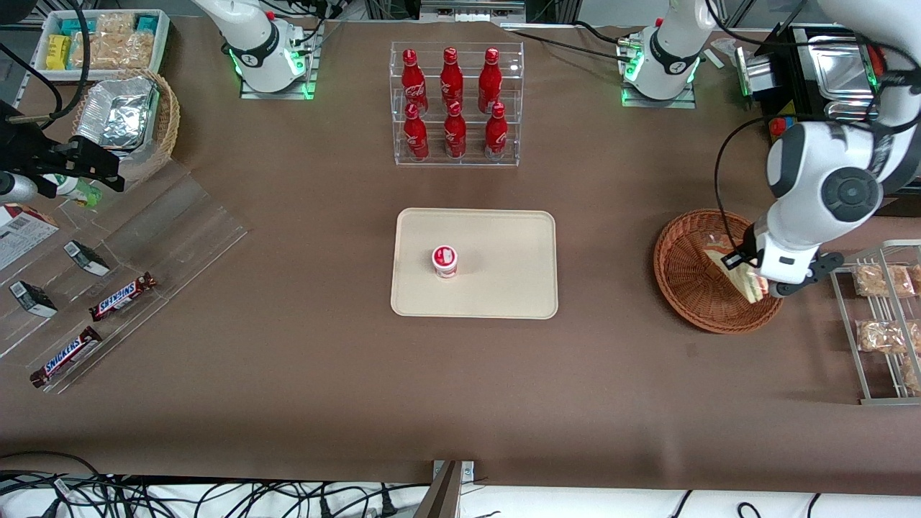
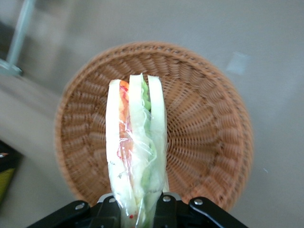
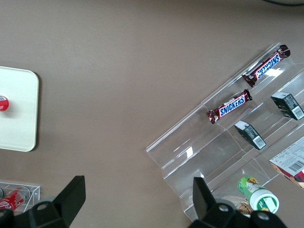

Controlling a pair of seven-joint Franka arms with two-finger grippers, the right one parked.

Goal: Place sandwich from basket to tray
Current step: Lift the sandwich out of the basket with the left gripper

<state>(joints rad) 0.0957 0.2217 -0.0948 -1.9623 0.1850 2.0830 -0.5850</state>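
Note:
The sandwich [image 2: 135, 142] is a clear-wrapped wedge of white bread with red and green layers, held upright in my left gripper [image 2: 137, 211], which is shut on its lower end. In the front view the gripper [image 1: 755, 277] holds the sandwich [image 1: 748, 283] just above the round reddish-brown wicker basket [image 1: 691, 277] at the working arm's end of the table. The basket [image 2: 204, 133] shows empty beneath the sandwich. The beige tray [image 1: 504, 244] lies at the table's middle with a small red-lidded cup [image 1: 445, 260] on it.
A clear rack of red bottles [image 1: 455, 104] stands farther from the front camera than the tray. A metal rack with bagged snacks [image 1: 881, 324] stands beside the basket. Candy bars [image 1: 122, 296] on clear shelving and a tan basket with foil containers [image 1: 126, 122] lie toward the parked arm's end.

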